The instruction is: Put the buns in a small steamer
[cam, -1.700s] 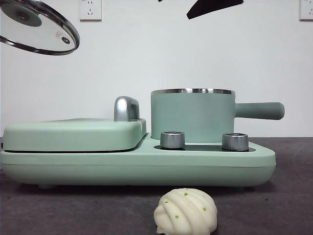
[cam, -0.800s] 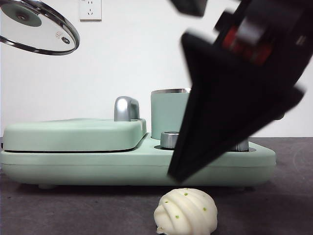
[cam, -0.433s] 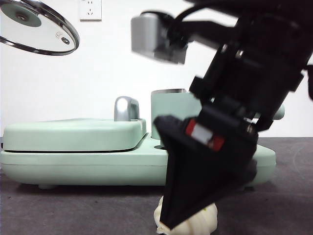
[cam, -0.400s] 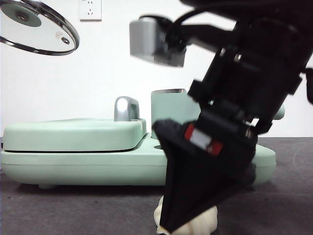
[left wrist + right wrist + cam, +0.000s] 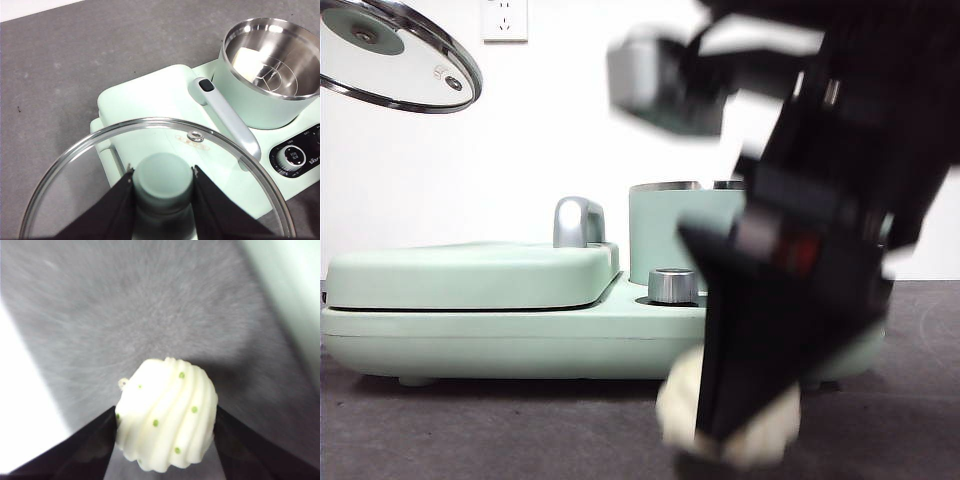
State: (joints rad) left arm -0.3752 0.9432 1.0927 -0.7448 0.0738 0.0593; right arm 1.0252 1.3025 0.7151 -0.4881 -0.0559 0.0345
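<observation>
The round ridged bun (image 5: 167,415), white with green specks, sits between the jaws of my right gripper (image 5: 165,426), which is shut on it. In the front view this gripper (image 5: 725,435) is big, dark and blurred, holding the bun (image 5: 678,400) just above the table in front of the appliance. The small steamer (image 5: 675,232) stands behind it, its side handle hidden by the arm. In the left wrist view the steamer (image 5: 260,107) is uncovered, with a smooth white bun (image 5: 245,60) inside. My left gripper (image 5: 162,182) is shut on the green knob of the glass lid (image 5: 100,165), held high at the left (image 5: 400,55).
The steamer stands on a long mint green appliance base (image 5: 520,340) with steel dials (image 5: 672,285). A flat mint green griddle lid (image 5: 470,272) with a silver handle (image 5: 578,220) covers its left half. Dark grey table lies in front.
The right arm came down from the top right onto the ridged bun and closed on it. The bun has since shifted right and slightly up off the table. The lid has not moved.
</observation>
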